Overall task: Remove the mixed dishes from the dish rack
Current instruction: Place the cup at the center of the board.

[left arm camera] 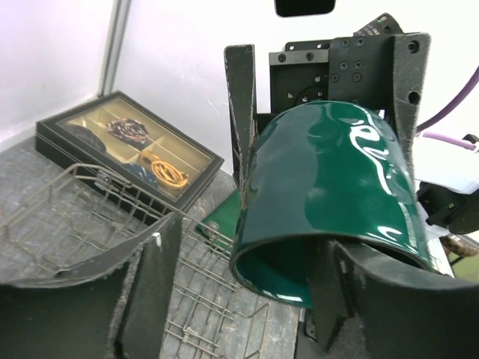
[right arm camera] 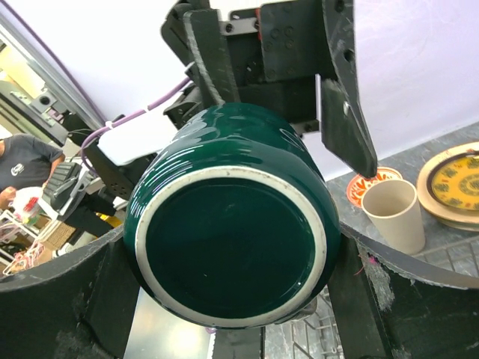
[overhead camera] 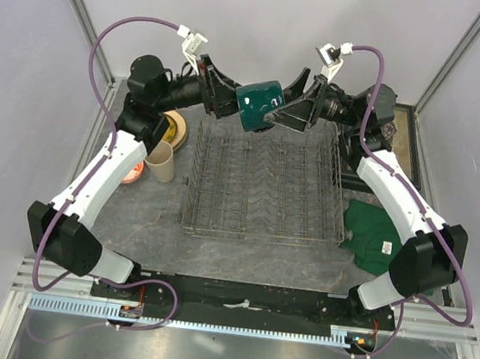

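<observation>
Top external view: grey tabletop (overhead camera: 257, 255) carries a wire dish rack (overhead camera: 265, 187) at centre. A green folded cloth (overhead camera: 381, 239) lies just right of the rack. A dark glass-lidded box (left arm camera: 127, 149) sits by the rack's far right corner.

Both arms lean inward and meet above the rack's far edge. The right claw (right arm camera: 232, 254) is clenched on the dark green mug (overhead camera: 259, 104), one finger against each side. The mug is in the air on its side, base toward the right wrist camera, mouth toward the left claw (left arm camera: 247, 247). That claw is released, its fingers parted at the mouth end. One finger stands clear of the wall; cannot tell whether the other touches.

Left of the rack, on the tabletop:
- gold-brown patterned plate (overhead camera: 175, 129)
- tall beige tumbler (overhead camera: 162, 162), upright, just nearer than the plate
- small red-and-white bowl (right arm camera: 374, 183), beside the tumbler
</observation>
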